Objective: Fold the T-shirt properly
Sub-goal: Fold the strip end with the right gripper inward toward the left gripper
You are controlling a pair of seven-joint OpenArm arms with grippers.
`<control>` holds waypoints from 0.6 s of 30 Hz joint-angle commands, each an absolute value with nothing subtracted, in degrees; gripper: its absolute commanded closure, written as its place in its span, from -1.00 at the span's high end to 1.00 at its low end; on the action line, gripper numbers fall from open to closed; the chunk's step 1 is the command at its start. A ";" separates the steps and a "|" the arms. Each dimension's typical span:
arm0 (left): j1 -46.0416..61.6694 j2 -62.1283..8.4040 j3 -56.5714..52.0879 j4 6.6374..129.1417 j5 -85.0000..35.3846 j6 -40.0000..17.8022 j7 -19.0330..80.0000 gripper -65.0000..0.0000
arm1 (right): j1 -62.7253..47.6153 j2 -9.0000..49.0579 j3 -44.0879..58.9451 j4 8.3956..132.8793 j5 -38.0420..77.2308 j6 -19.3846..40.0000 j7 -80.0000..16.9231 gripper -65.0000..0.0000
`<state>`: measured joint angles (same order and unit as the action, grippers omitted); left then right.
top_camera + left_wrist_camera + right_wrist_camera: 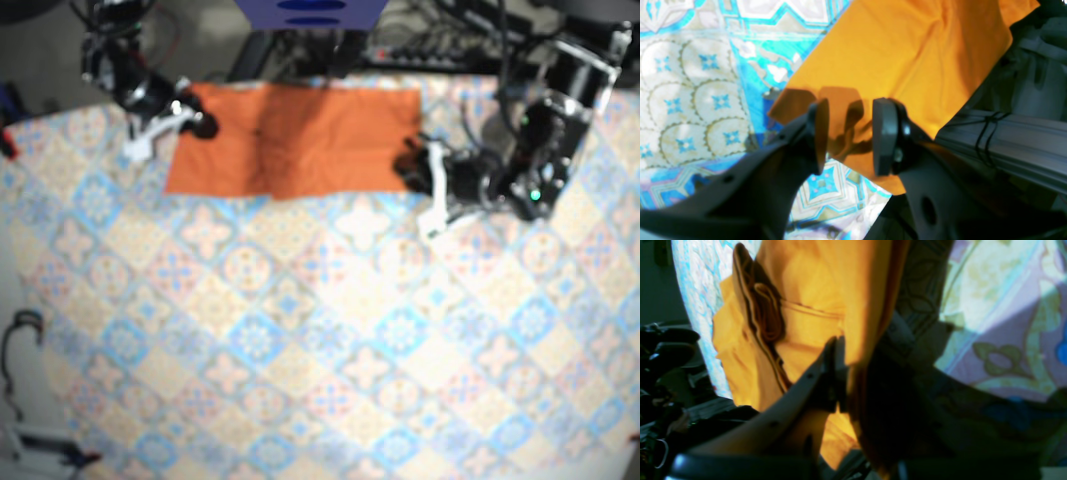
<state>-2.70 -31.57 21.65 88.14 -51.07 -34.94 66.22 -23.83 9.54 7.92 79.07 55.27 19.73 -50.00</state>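
Orange T-shirt [300,140] lies as a flat rectangle at the far edge of the patterned surface [320,360]. I see my left end effector [848,136] with jaws spread at one corner of it. My right end effector [845,380] is pinching the cloth at the opposite end.

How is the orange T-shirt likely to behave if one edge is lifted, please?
Probably floppy: the T-shirt shows creases and soft stacked layers, so a lifted edge should sag. Likely light, since the fabric looks thin. Pushed, it may bunch on the tablecloth rather than slide whole.
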 commanded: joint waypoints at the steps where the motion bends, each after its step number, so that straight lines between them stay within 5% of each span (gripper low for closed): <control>1: -3.47 -32.48 21.23 89.01 -52.00 -35.21 65.54 -0.35 | -24.57 9.10 6.99 79.69 52.53 18.95 -54.02 -0.97; 10: -3.56 -33.63 21.23 89.01 -51.91 -35.21 65.54 -0.35 | -24.84 9.10 3.82 92.44 52.53 18.42 -54.46 -1.00; 18: -3.56 -34.51 21.14 89.01 -51.91 -35.21 65.54 -0.35 | -24.75 9.10 -0.40 103.16 52.53 9.71 -54.46 -1.00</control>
<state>-2.70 -33.67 21.65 88.14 -51.05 -34.94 66.26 -24.97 8.80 -0.38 101.89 51.11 8.88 -54.98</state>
